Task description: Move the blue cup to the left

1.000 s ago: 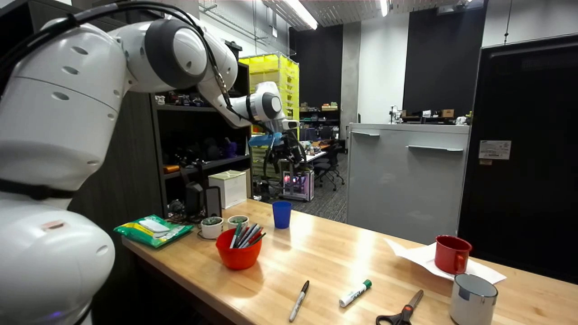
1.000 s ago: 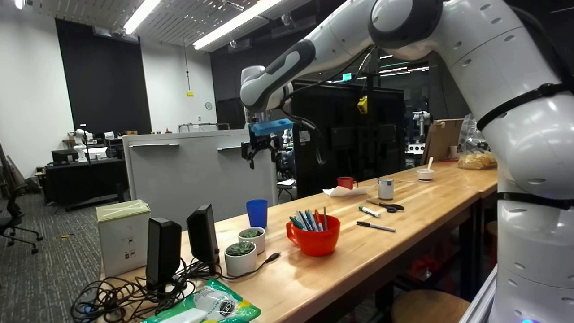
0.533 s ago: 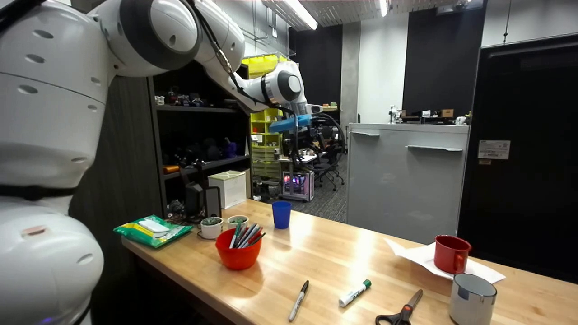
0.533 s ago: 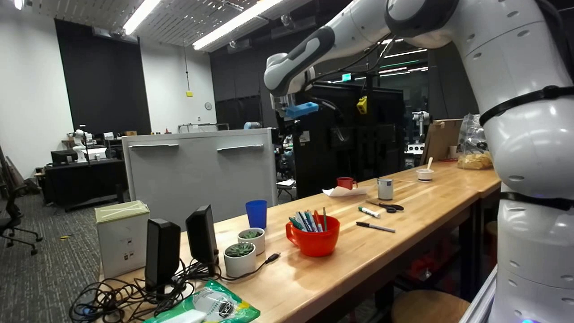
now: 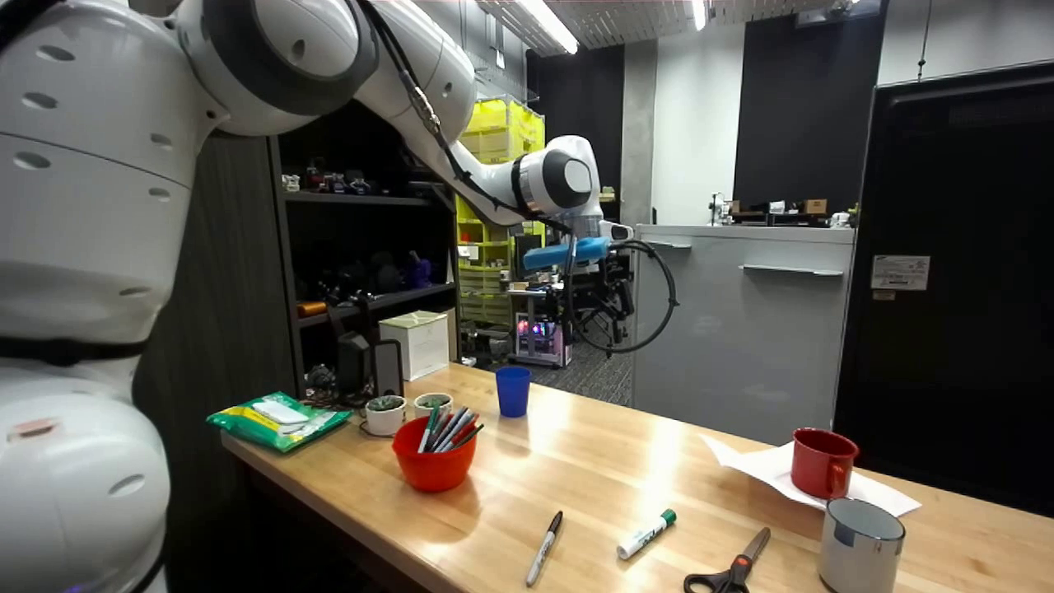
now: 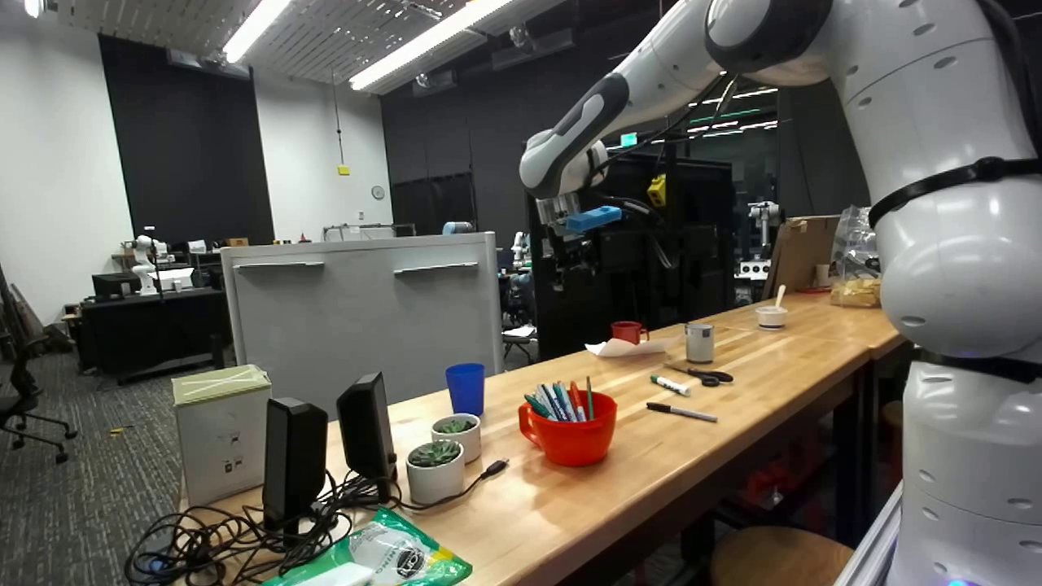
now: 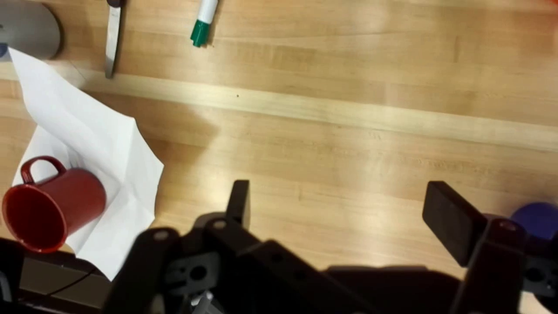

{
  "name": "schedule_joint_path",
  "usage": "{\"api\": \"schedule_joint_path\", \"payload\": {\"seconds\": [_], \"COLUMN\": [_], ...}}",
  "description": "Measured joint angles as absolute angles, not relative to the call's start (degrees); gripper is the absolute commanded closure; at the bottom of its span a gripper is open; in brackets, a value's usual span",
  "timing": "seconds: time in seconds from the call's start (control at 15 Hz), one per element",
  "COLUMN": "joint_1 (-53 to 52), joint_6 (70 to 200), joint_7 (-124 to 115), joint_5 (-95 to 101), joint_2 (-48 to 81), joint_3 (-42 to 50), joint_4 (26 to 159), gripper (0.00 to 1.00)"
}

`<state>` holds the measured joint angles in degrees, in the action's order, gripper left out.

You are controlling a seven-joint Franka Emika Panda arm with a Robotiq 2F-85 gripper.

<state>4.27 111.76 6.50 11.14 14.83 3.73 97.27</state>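
Arm [image 5: 560, 177] has reached further right and lower in both exterior views since 0.5 s ago; things on the worktop [image 5: 576, 461] appear unshifted. Hand [image 7: 342, 213] hangs above a bare part, fingers spread wide, nothing between them. Blue cup [image 5: 513, 394] stands upright near the far edge, outside the finger span at the wrist view's right. Risk: lowering without realigning could catch the rim and tip it off that edge. Room: long bare stretch towards red mug [image 5: 817, 468]; tighter opposite, where a white planter [image 6: 457, 439] sits near.

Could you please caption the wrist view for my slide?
Table seen through the open gripper, red mug left, partly hidden blue cup right.
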Motion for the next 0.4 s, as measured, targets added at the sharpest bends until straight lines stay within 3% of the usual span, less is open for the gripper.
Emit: {"api": "schedule_joint_path", "payload": {"seconds": [0.4], "joint_1": [5.23], "joint_6": [112.1], "joint_7": [6.66], "joint_5": [11.08], "joint_2": [11.22], "joint_3": [4.44], "joint_4": [103.88], "gripper": [0.0]}}
